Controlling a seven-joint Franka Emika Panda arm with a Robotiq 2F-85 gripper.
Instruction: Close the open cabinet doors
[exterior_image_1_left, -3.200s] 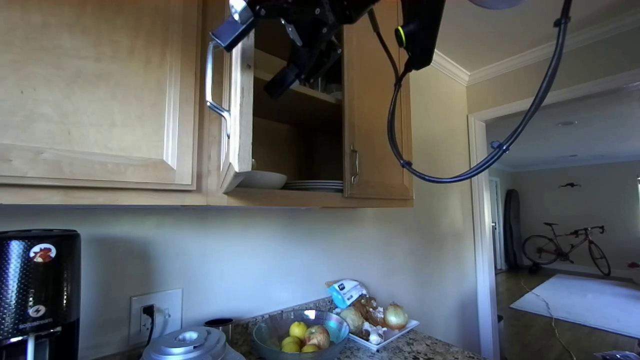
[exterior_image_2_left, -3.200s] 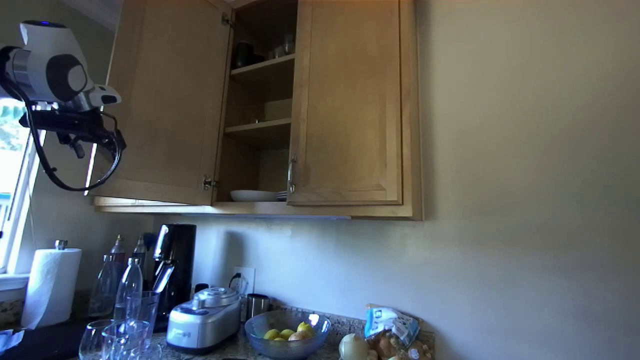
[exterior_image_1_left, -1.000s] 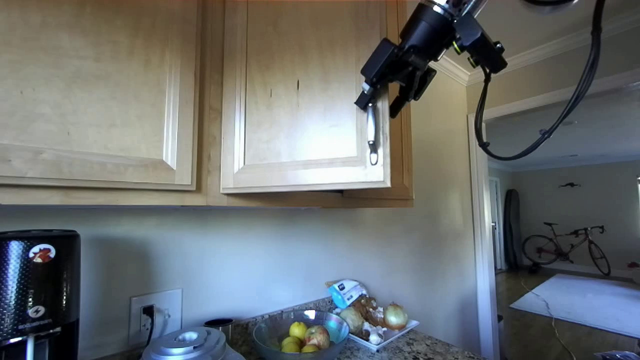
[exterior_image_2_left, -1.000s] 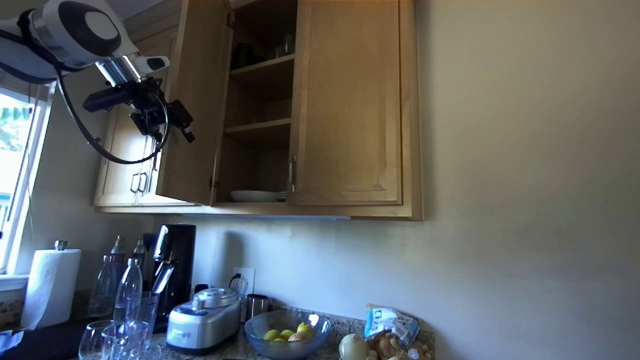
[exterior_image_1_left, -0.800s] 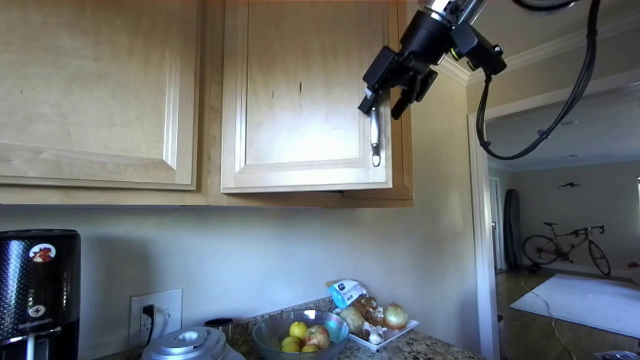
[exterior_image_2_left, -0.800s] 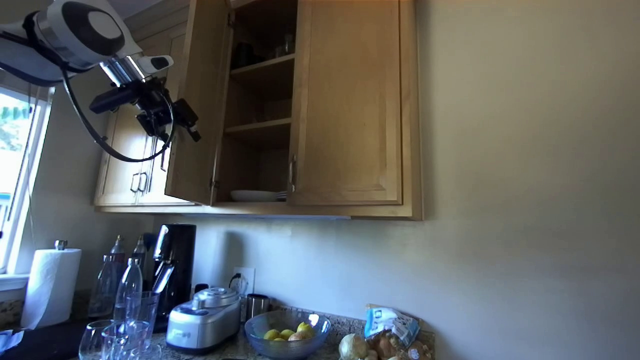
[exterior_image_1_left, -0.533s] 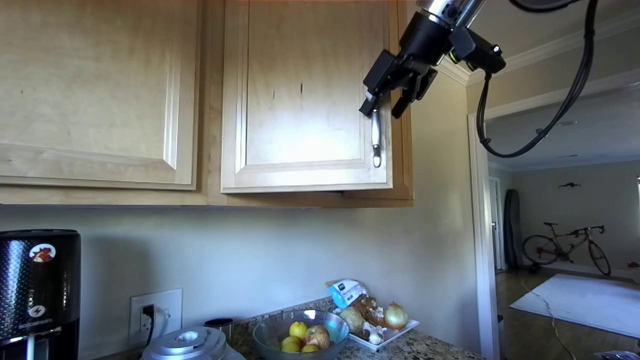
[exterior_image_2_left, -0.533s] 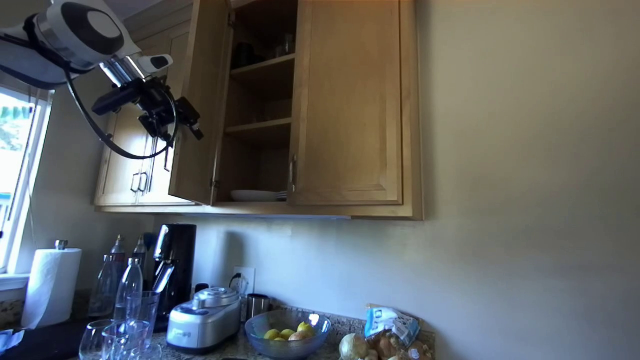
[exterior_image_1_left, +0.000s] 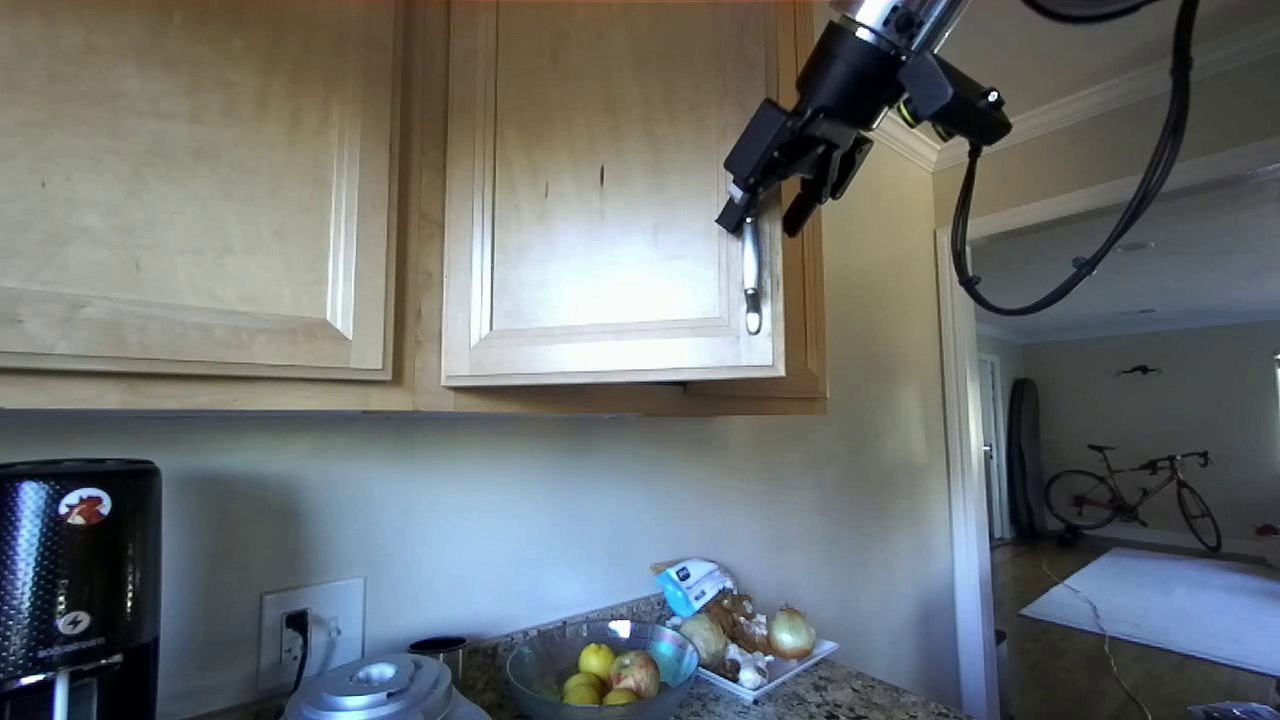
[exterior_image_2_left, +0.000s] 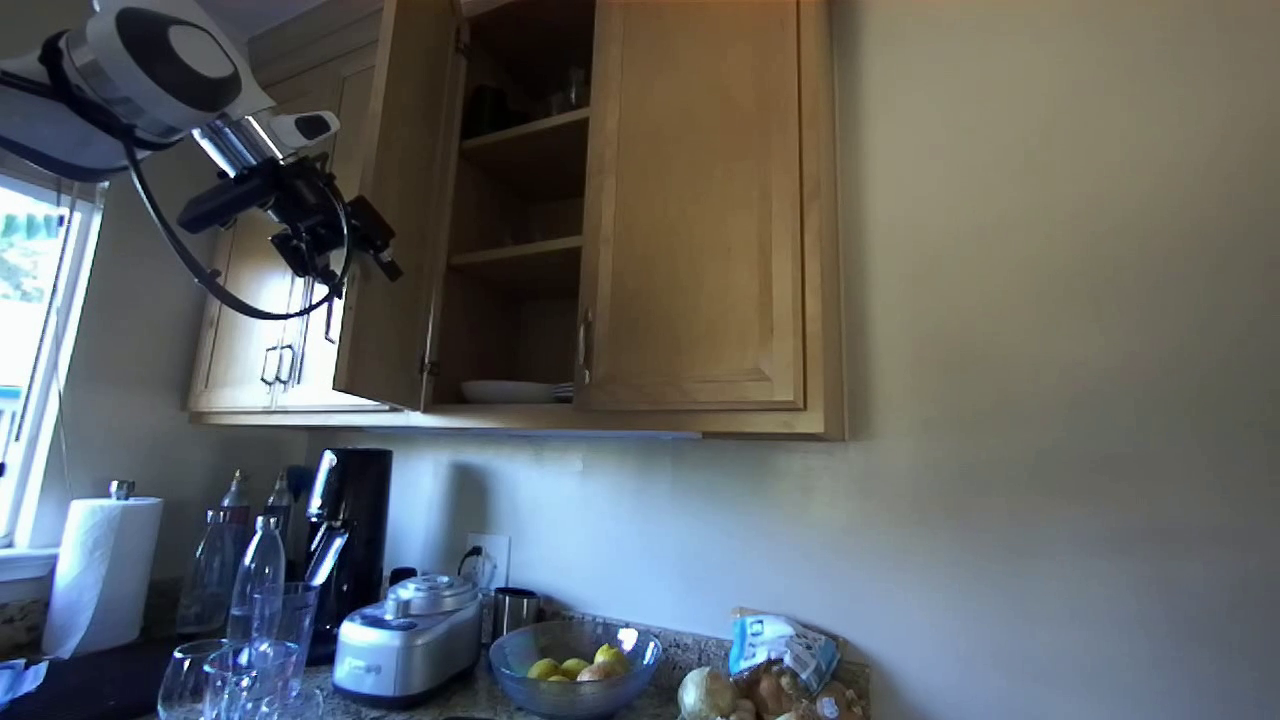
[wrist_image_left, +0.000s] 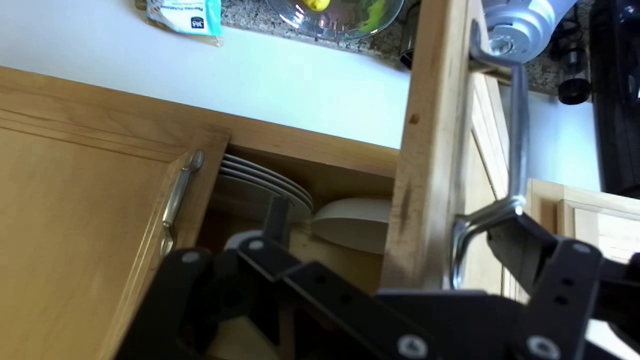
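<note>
Swung well out from the cabinet above the counter, hinged on the side away from the flush neighbouring door: the open door, apparently the only one of the pair in need of closing. Straddles its free edge with the gripper, spread and clamped on nothing. Has one fingertip on the inner side and its opposite at the bar handle outside, close enough to suggest contact, hard to be sure. Presumably arranged so to steer the door by edge and handle without a full grasp; calls next for a push toward the cabinet, minding the inner fingertip, at risk of a pinch late in the swing. Inside, at the bottom, shows a stack of plates beside a white bowl, likely far enough back not to block closing; on a higher shelf, glasses and a dark shape, too dim to name. Below, holds yellow fruit and an apple in a glass bowl, probably against rolling; next to that, gathers onions and garlic on a white tray, with a blue-and-white bag behind.
</note>
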